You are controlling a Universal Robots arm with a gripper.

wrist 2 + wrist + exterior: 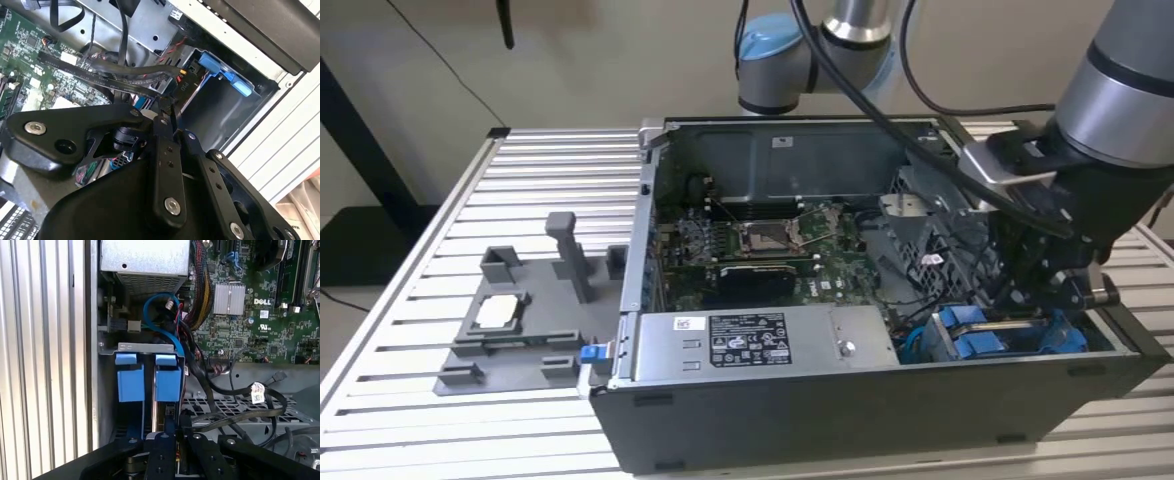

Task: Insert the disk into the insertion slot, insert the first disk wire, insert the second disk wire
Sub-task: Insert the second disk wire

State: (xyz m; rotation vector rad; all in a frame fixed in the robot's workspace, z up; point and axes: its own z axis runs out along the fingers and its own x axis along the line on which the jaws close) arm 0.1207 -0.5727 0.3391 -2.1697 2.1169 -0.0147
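The insertion slot (923, 345) is the dark metal cage in the open computer case's corner nearest the exterior view's right. Two blue carrier tabs (167, 380) of the disk (977, 338) stand in it, and the drive body is mostly hidden. My gripper (1030, 300) reaches down into the case right at the cage. In both wrist views its black fingers (165, 150) meet at the tips, shut on a small dark disk wire connector (171, 412) next to one blue tab. Black flat wires (135, 75) run from there toward the green motherboard (260, 315).
A silver labelled power-supply box (747, 338) fills the case's front. A grey fixture tray (514, 340) with upright posts sits on the slatted table at the exterior view's left. A blue cable (160, 325) and bundled wires (202, 285) crowd the space beside the cage.
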